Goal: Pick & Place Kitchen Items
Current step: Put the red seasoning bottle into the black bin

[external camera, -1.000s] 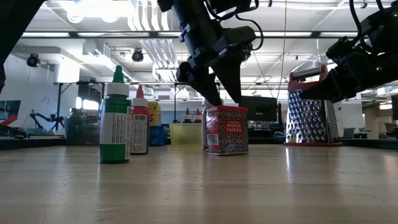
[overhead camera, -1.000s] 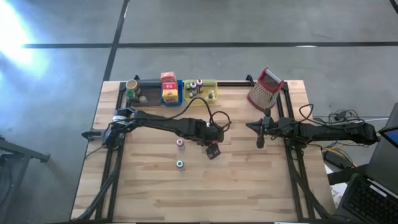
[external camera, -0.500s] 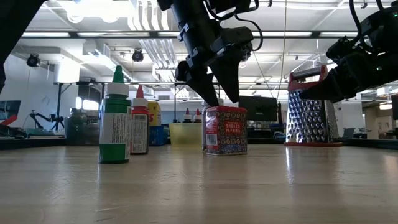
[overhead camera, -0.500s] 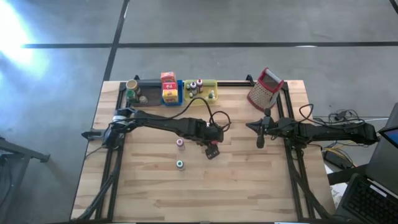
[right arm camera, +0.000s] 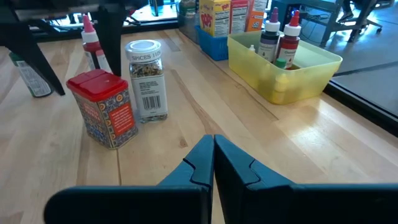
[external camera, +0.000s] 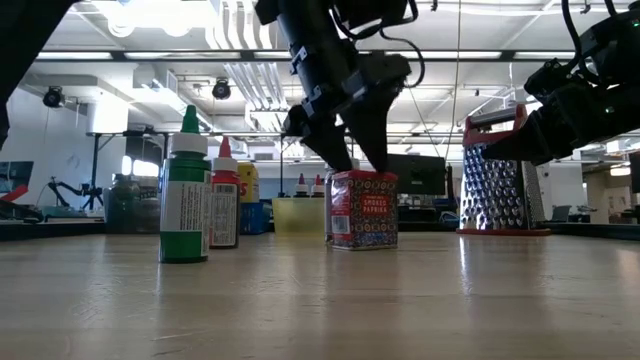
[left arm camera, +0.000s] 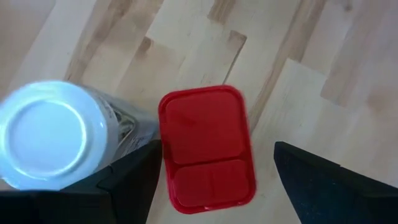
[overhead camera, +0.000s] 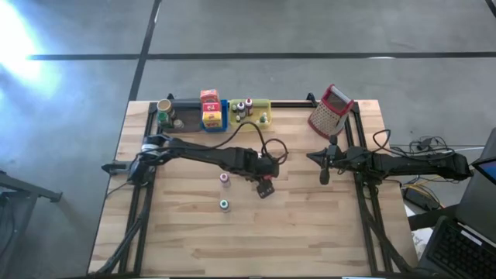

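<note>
**Left gripper poised over red tin, jaws widened**

Wooden table [overhead camera: 310, 225] bare across the near half; open workshop floor and ceiling lights beyond. Trays along the far edge, yellow tray [right arm camera: 292, 62] holding small bottles. Left gripper [external camera: 350, 160] lowered slightly since a second ago and spread wider, fingers straddling the red tin [left arm camera: 207, 146] mid-table, not yet closed on it. Likely the approach before a grasp. White-capped spice jar [left arm camera: 43, 134] just beside the tin. Right gripper [right arm camera: 213, 163] clenched shut, empty, waiting at right.
</note>
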